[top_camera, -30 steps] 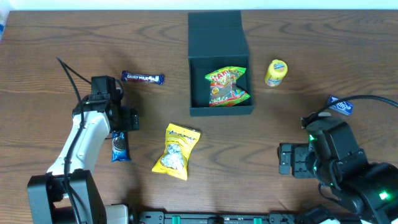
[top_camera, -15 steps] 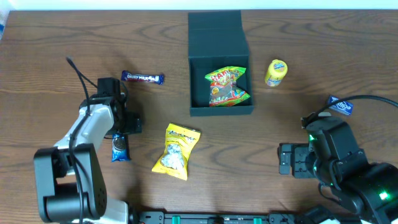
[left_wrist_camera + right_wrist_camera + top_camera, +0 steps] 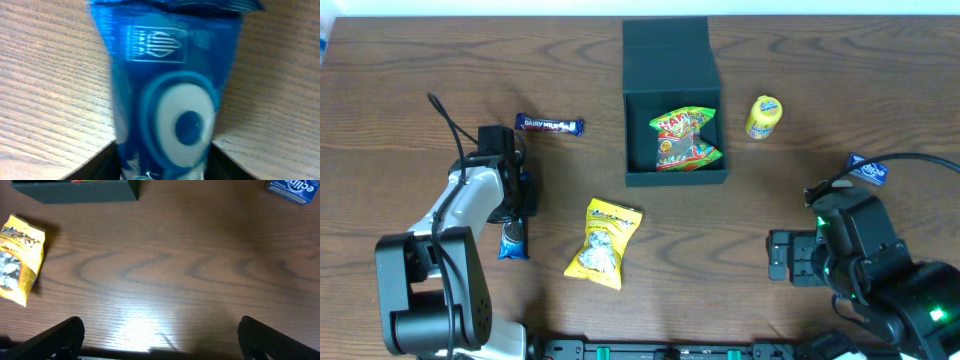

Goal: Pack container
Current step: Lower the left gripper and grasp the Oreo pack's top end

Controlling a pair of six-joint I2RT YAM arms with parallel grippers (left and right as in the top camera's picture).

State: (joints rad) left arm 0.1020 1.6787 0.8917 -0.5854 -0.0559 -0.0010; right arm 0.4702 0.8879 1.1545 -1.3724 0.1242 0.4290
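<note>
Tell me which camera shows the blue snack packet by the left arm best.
Left wrist: the blue snack packet fills the frame, its round white-and-blue print clear, between the fingers of the left gripper. Overhead shows only its lower end, small, poking out under that gripper. Right wrist does not show it.

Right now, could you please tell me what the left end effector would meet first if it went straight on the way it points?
The blue snack packet: it lies between the left end effector's fingers, filling the wrist view, with the table beneath. Whether the fingers press it is unclear.
</note>
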